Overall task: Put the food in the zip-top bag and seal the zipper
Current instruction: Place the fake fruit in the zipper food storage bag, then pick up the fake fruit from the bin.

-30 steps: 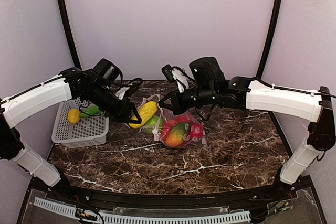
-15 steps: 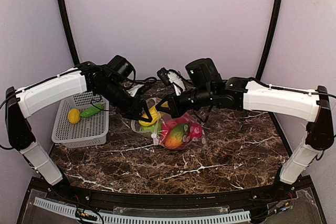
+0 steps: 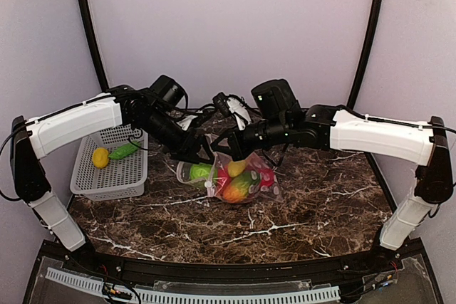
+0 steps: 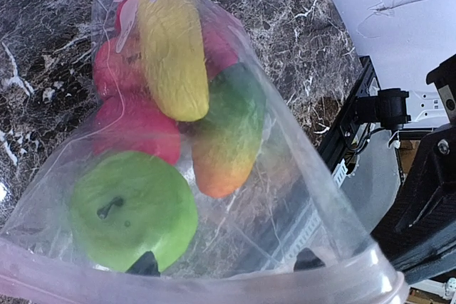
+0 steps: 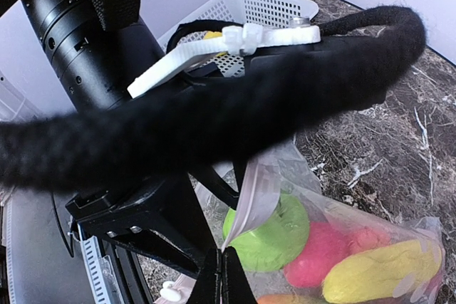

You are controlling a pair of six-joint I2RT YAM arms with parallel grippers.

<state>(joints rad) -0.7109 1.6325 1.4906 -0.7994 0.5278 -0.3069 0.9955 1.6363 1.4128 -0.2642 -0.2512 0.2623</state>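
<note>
Gripper trouble is most likely at the bag's mouth. In the top view the left gripper (image 3: 196, 149) hangs just over the open end of the zip-top bag (image 3: 249, 184), which lies mid-counter (image 3: 320, 211) toward the far edge. The right gripper (image 3: 226, 144) meets the bag's raised rim from the other side. Two pieces of food (image 3: 100, 156) lie in the white basket (image 3: 107, 179) at the counter's left edge, so filling looks unfinished. If that raised rim slips free, the mouth would likely sag and the rounder pieces could roll out. From the left wrist, the left gripper's dark fingertips (image 4: 144, 265) stand well apart at the rim with nothing between them. They look onto a green apple (image 4: 132, 208), a yellow cob (image 4: 173, 48), an orange-green fruit (image 4: 228, 140) and red pieces (image 4: 135, 129) inside; a careless pull-back could snag the film. From the right wrist, the right gripper's fingers are pressed together on the bag's edge strip, seemingly the zipper (image 5: 246, 197), holding it up; the grip looks thin.
</note>
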